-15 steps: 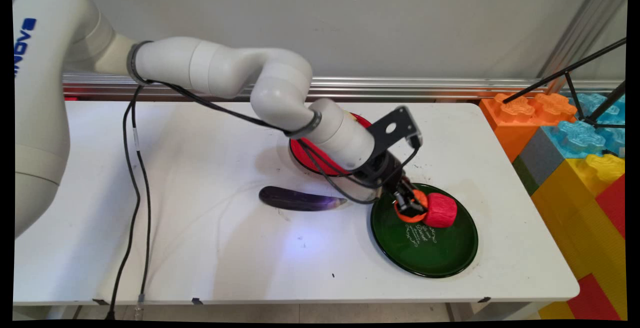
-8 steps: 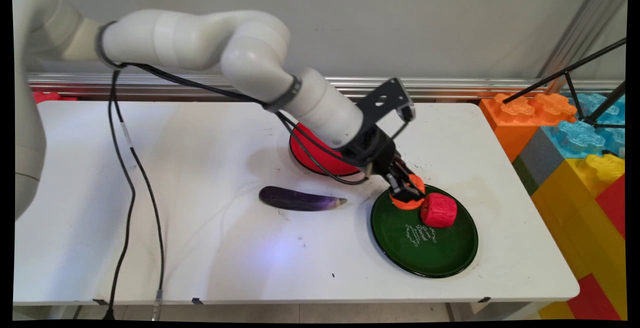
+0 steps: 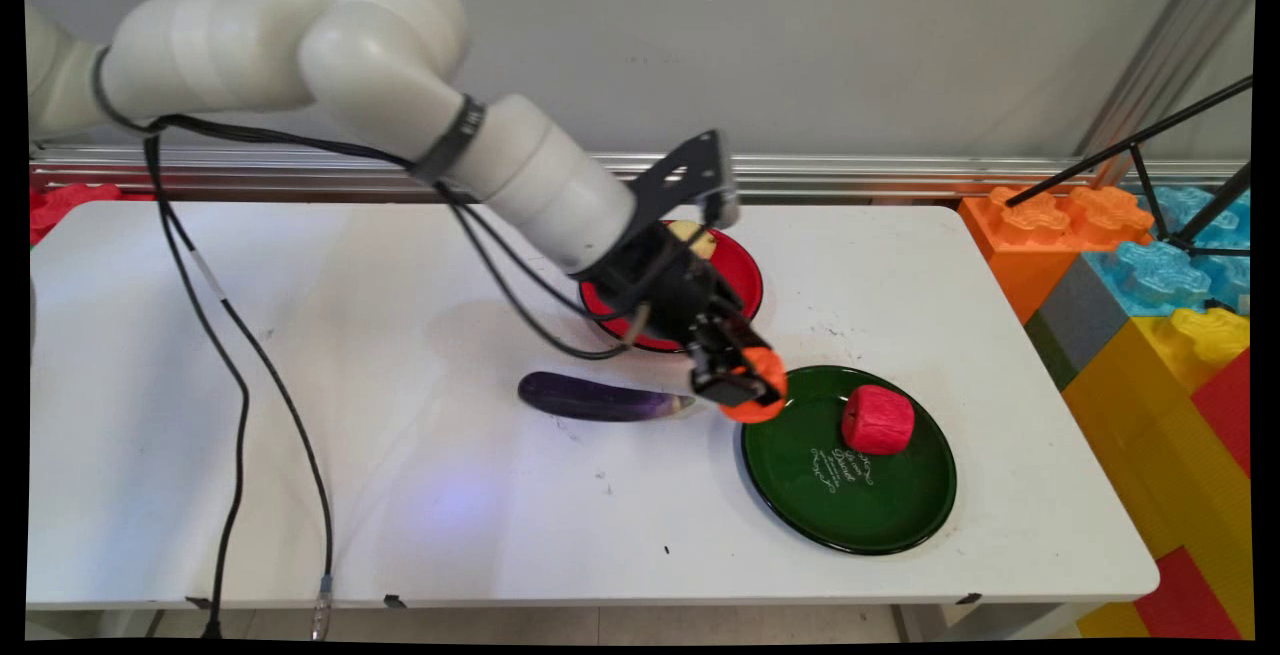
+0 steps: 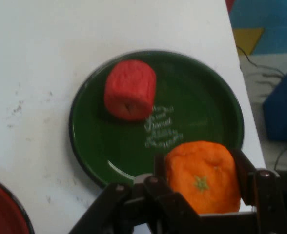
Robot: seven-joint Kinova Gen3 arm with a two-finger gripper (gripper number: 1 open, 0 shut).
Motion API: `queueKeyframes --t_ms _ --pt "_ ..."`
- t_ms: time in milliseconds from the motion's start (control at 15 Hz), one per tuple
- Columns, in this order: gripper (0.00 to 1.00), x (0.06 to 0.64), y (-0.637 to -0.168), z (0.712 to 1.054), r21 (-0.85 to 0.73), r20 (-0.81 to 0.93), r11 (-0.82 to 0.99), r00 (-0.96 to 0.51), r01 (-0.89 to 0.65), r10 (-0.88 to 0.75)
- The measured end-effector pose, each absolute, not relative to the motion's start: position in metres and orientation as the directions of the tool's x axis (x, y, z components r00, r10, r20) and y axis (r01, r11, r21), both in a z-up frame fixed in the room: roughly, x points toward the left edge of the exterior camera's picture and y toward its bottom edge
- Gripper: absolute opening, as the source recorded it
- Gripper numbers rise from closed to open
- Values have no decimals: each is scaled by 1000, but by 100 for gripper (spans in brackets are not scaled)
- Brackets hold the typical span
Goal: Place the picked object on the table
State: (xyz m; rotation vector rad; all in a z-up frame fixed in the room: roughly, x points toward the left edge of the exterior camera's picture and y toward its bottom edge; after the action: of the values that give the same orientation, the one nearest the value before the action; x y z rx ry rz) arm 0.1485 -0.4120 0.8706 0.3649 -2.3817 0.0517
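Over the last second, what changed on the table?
The gripper, shut on the orange fruit, lifted it off the green plate and carried it left, past the rim. Unmoved: red fruit on that plate, eggplant, red plate.

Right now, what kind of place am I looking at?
Probably a robot test lab: a white table with toy food on plates, an orange in the claw, giant toy bricks alongside.

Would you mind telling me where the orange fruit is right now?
The orange fruit is held in the gripper, lifted above the left rim of the green plate, between the eggplant and the red fruit.
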Motion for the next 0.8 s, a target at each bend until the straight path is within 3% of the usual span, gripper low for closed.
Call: queueKeyframes --t_ms 800 --pt "0 222 -383 821 75 598 980 -778 -187 -194"
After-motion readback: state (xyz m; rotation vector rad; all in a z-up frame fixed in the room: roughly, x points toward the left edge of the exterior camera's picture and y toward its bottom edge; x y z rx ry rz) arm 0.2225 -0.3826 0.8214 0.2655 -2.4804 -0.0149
